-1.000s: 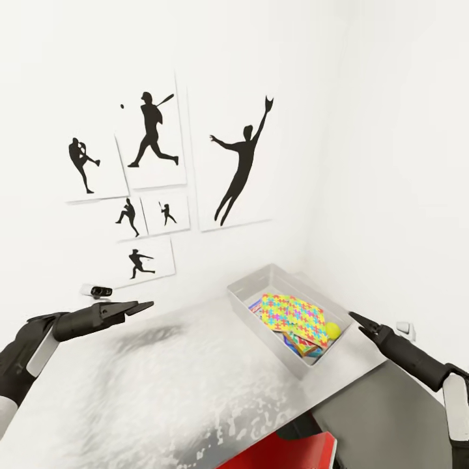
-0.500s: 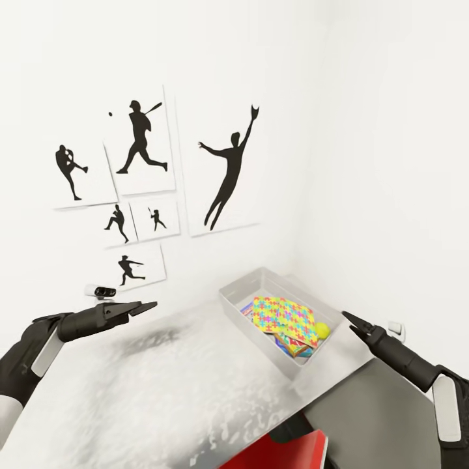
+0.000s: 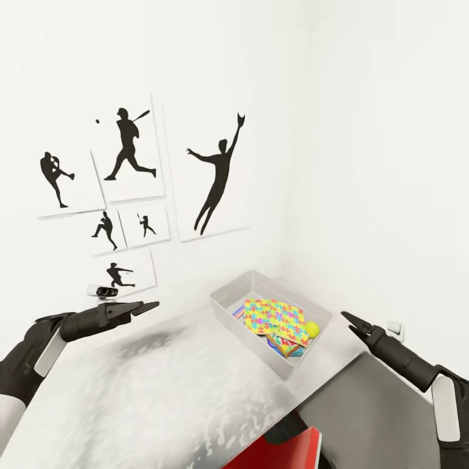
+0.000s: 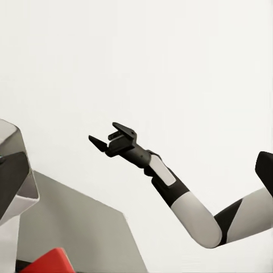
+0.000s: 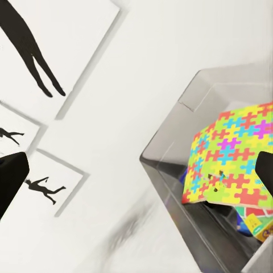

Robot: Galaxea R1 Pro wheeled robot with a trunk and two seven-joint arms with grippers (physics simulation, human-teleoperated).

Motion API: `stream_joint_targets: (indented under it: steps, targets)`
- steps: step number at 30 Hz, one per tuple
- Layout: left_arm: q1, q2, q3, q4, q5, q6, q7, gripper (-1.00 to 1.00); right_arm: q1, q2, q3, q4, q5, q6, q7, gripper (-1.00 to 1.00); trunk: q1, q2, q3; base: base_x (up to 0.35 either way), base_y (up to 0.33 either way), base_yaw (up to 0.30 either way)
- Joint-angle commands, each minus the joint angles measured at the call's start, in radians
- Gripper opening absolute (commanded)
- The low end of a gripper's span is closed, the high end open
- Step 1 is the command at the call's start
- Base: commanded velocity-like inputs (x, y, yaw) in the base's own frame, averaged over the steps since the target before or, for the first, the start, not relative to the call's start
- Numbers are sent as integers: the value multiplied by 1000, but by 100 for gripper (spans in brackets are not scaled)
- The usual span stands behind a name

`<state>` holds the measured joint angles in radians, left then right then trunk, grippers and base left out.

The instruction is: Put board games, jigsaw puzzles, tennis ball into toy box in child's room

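While both arms hang apart over the table (image 3: 130,391), neither holds anything, which fits a load already stowed: the toy box (image 3: 225,301) stands near the corner of the child's room, forward of the right gripper (image 3: 349,322) and on its inner side, and well across the desk from the left gripper (image 3: 144,307). Inside the bin a jigsaw puzzle (image 3: 273,317) lies tilted on top of the pile, propped there by the flat boxes beneath it, whose coloured edges peek out along its lower side; I judge one of them a board game (image 3: 291,347), though its face is mostly covered. The tennis ball (image 3: 312,329) sits wedged between the puzzle and the bin's wall nearest the right gripper, likely where it rolled to rest. In the left wrist view the right gripper (image 4: 111,136) shows its two fingers spread with nothing between them. The left gripper's tips look close together in the head view, yet whether they are parted or pressed together I cannot tell. In the right wrist view the puzzle (image 5: 233,156) and the bin's rim (image 5: 170,170) lie just ahead of that gripper's fingers. Baseball-player prints (image 3: 215,172) hang on the wall beyond the left gripper. A red object (image 3: 286,453) shows below the desk edge, near the robot's body; what it is I cannot say.
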<state>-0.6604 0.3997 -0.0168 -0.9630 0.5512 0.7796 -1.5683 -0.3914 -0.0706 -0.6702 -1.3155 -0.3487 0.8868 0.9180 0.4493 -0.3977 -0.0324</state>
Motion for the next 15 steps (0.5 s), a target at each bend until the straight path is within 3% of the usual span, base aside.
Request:
stream_joint_targets:
  steps: [1,10,15]
  targets:
    - [-1,0,-2,0,3,11,-2,100,-1,0,-1,0,1,4,4,100,1,-2,-1,0,25,-151]
    - [-1,0,0,0,1,10,-2,100,-1,0,-1,-1,1,4,4,100,1,-2,13,-72,163,-151]
    - [-1,-1,-1,0,1,10,-2,100,-1,0,0,0,1,4,5,100,1,-2,21,-98,56,-151]
